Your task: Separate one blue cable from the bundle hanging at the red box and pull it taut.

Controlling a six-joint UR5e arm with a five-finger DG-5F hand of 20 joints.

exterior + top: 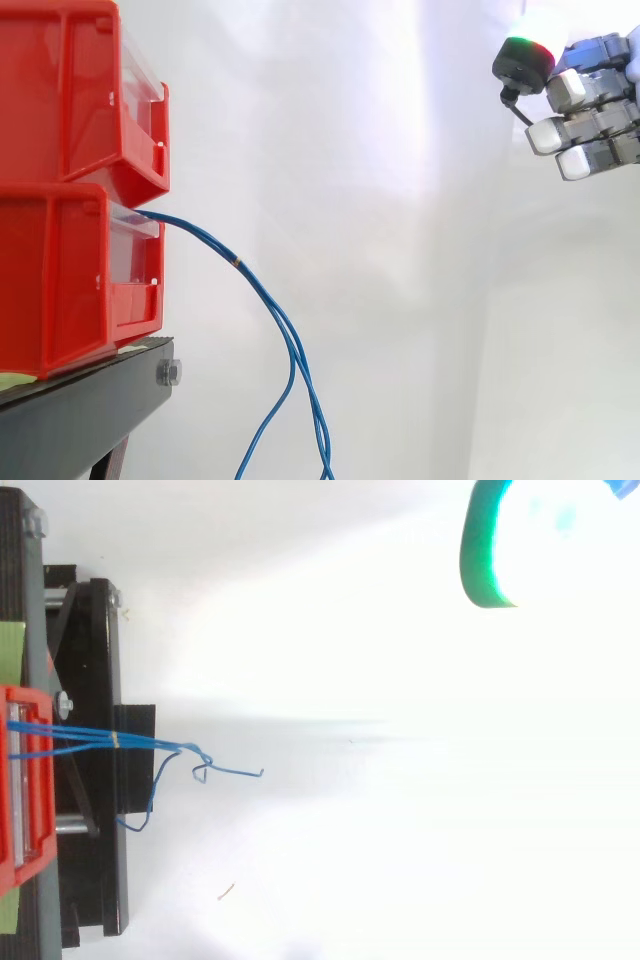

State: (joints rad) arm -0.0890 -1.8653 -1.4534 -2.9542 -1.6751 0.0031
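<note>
Side view: Two red bins are stacked at left on a black stand (90,400), upper bin (60,90) over lower bin (60,270). A bundle of blue cables (205,242) is seen leaving the front of the lower bin and drooping down to the right, slack. A small pale band (237,262) is noted on the bundle. The robot hand (592,125) is held high at the right edge, well apart from the cables, fingers relaxed and nothing grasped.

Top view: The bin (20,780) and stand (100,680) are seen at left. The cables (80,738) run right from the bin, gathered at a tie (115,740), then splay into loose kinked ends. A green-glowing pad of the robot hand (480,550) is seen at upper right, far from the bundle.
</note>
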